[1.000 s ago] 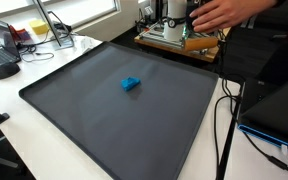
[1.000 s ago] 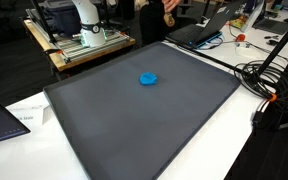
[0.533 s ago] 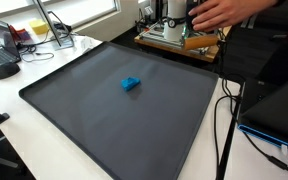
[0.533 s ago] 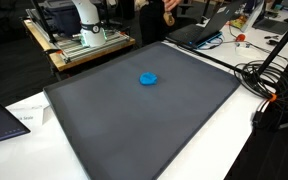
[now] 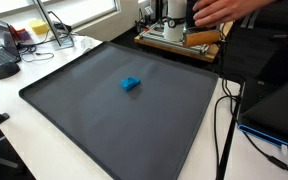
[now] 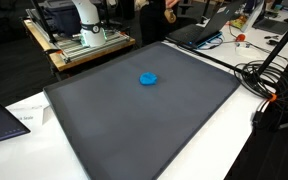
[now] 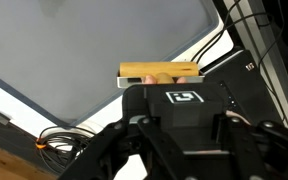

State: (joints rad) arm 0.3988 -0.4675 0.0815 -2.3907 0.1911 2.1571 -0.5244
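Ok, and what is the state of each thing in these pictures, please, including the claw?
claw: jaws about half open.
wooden block: level, right at the claw's tip; whether it is gripped is unclear.
person's hand: close above the wooden block.
blue piece: lying on the mat, touched by nothing.
grey mat: spread flat.

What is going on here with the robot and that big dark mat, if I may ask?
A person's hand is reaching in at the far edge of the table, right by the robot's gripper. A wooden block sits crosswise at the gripper's tip; whether the jaws are clamped on it cannot be told. A small blue object lies by itself near the middle of the dark mat, well away from the gripper and untouched.
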